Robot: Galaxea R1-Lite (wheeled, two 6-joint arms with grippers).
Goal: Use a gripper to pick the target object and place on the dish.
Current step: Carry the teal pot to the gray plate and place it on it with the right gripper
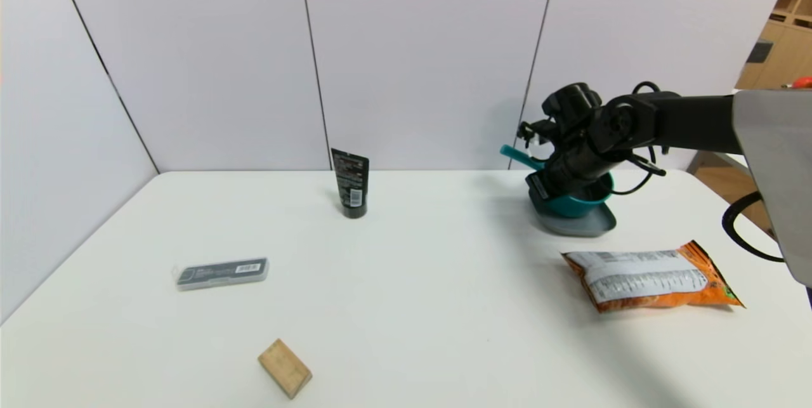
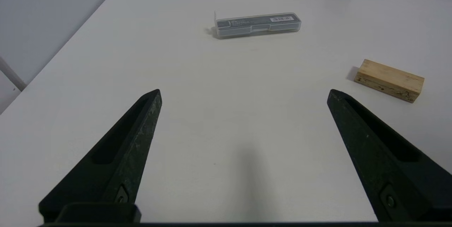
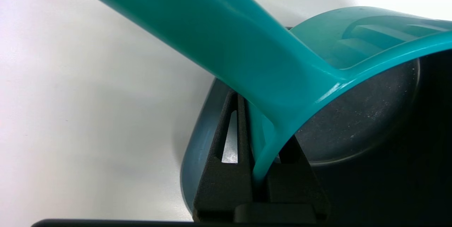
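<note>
The teal saucepan (image 1: 580, 204) is over the grey dish (image 1: 587, 225) at the table's far right, its handle (image 1: 517, 155) pointing up and to the left. I cannot tell whether its base touches the dish. My right gripper (image 1: 545, 189) is shut on the pan's rim beside the handle. In the right wrist view the teal wall (image 3: 247, 43) sits pinched between the black fingers (image 3: 226, 170), with the dish rim (image 3: 197, 138) just beyond them. My left gripper (image 2: 244, 93) hangs open over bare table at the near left, holding nothing.
A black tube (image 1: 350, 183) stands at the back middle. An orange snack bag (image 1: 650, 276) lies in front of the dish. A clear flat case (image 1: 222, 273) and a wooden block (image 1: 285, 368) lie on the left half of the table.
</note>
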